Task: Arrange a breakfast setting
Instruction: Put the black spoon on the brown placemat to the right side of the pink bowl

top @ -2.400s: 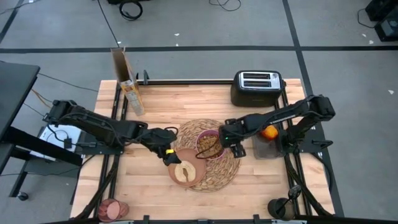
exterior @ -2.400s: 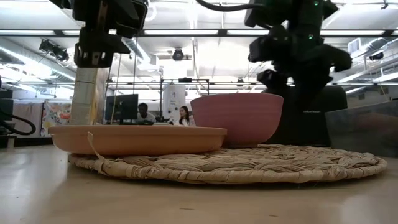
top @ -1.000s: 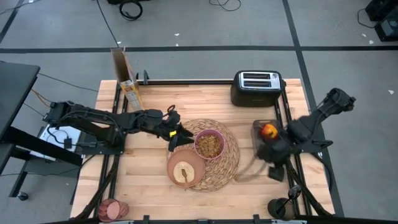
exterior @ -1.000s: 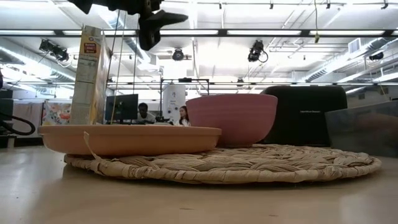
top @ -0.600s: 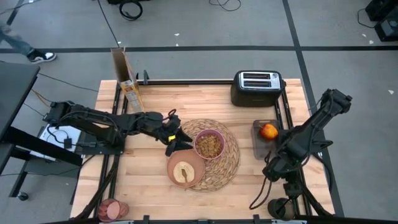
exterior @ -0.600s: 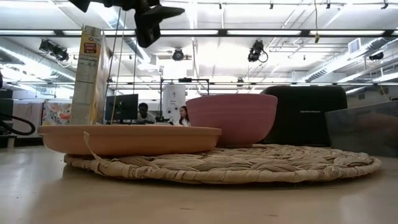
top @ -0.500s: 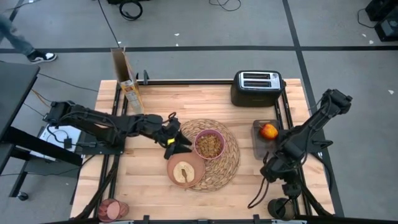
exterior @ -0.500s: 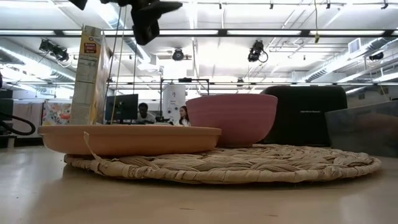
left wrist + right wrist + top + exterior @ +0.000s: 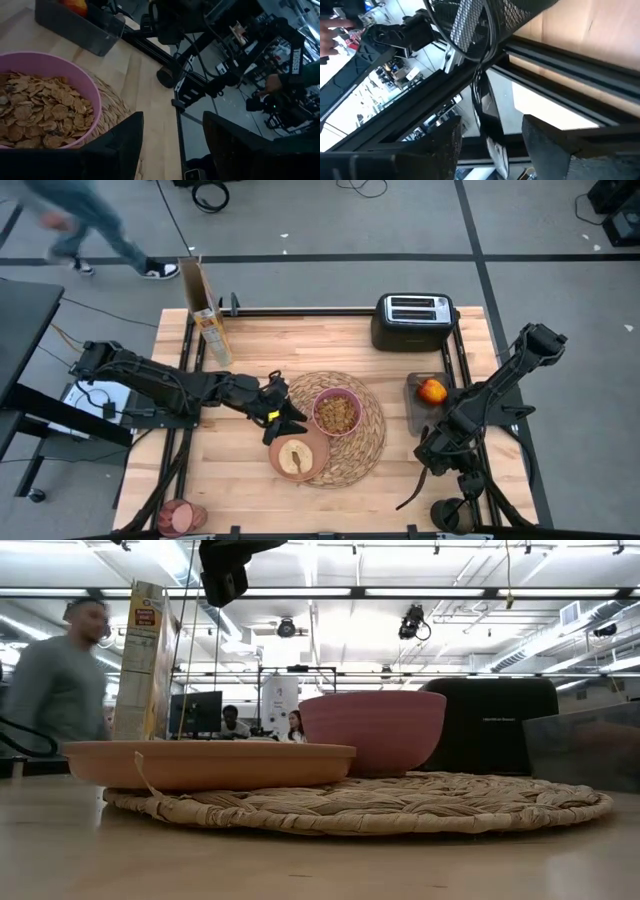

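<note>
Hovering my left gripper above the bench, I keep it just beside the near-left edge of the large round woven straw placemat, its two dark fingers parted with clear space between them and nothing held. Right under and ahead of it sits the tan-brown plate, overlapping the mat's front-left rim, with a pale bagel half lying flat on it. Just past the plate, on the mat itself, stands the small pink bowl, filled with brown cereal flakes; the bowl touches or nearly touches the plate's rim, I cannot tell which.

Near the front-left corner of the bench, well apart from the mat, the pinkish-red tumbler lies on its side.

My right gripper hangs over the bench's front-right part, down by the dark frame rail; its fingers stand apart and empty.

Farther back, a dark grey rectangular tray holds the red apple. At the back edge stands a black two-slot toaster, and at the back-left an upright tan cereal box. Beyond the bench a person walks across the grey floor.
</note>
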Tool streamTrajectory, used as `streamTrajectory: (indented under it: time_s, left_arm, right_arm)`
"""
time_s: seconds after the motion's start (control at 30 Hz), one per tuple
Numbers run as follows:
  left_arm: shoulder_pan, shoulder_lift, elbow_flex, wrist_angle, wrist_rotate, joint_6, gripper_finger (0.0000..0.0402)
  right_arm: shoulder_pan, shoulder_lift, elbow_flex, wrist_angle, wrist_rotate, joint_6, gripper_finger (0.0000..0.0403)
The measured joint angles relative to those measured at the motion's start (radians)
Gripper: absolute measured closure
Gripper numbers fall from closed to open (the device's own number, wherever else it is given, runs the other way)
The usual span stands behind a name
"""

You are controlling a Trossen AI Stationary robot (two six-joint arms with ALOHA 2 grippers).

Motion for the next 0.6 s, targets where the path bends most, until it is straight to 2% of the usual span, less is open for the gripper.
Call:
streamTrajectory:
  time_s: [0.2,0.4,0.6]
  left_arm:
    - [-0.001,0.000,0.000,0.000,-0.014,-0.024,0.0191]
    - [-0.001,0.000,0.000,0.001,-0.015,-0.024,0.0191]
    - [-0.001,0.000,0.000,0.001,-0.028,-0.023,0.0191]
  right_arm:
    - [0.000,0.001,-0.018,0.023,-0.001,-0.009,0.0244]
    - [0.000,0.001,-0.018,0.082,-0.013,-0.020,0.0315]
    - [0.000,0.001,-0.016,0.165,-0.095,0.038,0.0387]
